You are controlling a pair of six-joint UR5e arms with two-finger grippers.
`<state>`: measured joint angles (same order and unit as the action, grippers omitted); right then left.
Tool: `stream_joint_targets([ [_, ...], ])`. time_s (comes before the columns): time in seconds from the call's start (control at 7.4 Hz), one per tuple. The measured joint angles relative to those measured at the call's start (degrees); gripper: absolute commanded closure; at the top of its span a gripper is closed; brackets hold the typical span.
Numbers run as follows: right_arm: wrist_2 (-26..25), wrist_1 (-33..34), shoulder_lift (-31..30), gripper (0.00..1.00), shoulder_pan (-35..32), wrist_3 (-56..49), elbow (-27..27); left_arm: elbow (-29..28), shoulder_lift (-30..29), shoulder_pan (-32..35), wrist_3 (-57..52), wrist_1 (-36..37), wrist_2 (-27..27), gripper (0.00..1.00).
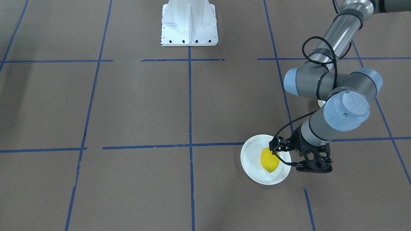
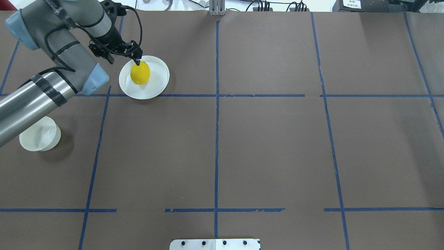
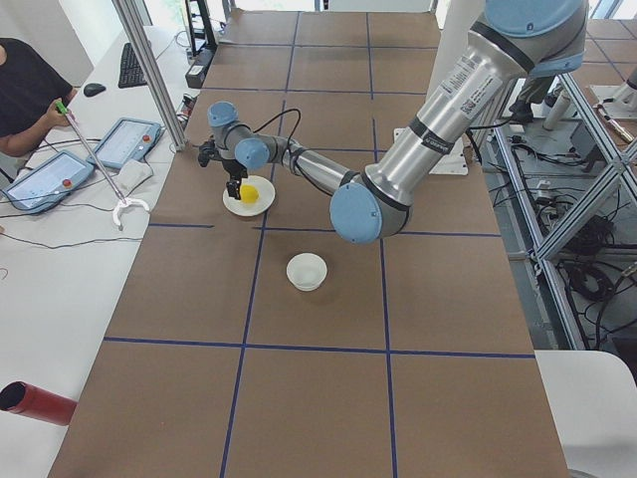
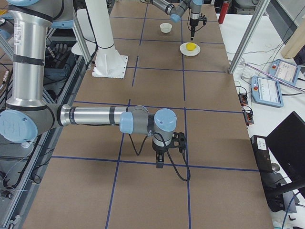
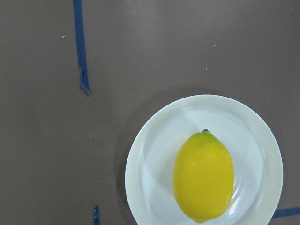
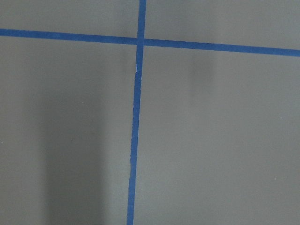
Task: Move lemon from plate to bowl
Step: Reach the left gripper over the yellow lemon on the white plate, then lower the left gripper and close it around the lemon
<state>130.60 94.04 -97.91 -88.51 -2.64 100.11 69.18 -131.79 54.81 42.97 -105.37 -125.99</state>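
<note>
Partly, the left arm [image 2: 34, 97] covers the bowl [image 2: 41, 139]

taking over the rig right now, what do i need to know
Left gripper: hovers just above the lemon's far end, gripping nothing; the jaws are open.
Right gripper: far from both dishes, holding nothing; jaws unclear.
Lemon lies on the plate. Bowl is empty, nearer the robot, partly under the left arm.
Done: approach only. Left: grasp lemon, lift, carry to bowl, release.
</note>
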Motion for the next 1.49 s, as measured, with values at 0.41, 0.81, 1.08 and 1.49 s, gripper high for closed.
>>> stream_joint_targets([
  [0.41, 0.00, 0.00, 0.00, 0.00, 0.00, 0.00, 0.00, -4.20, -2.25, -1.76, 2.60, -4.04, 2.31, 0.01],
  [0.81, 0.00, 0.00, 0.00, 0.00, 0.00, 0.00, 0.00, -7.19, -2.27, -3.63, 3.20, -7.73, 3.81, 0.01],
  [1.08, 0.00, 0.00, 0.00, 0.00, 0.00, 0.00, 0.00, -7.81, -2.28, -4.44, 3.35, -8.53, 3.88, 0.64],
  [1.49, 0.00, 0.00, 0.00, 0.00, 0.00, 0.00, 0.00, -7.90, -1.98, -4.25, 3.05, -9.55, 3.89, 1.00],
])
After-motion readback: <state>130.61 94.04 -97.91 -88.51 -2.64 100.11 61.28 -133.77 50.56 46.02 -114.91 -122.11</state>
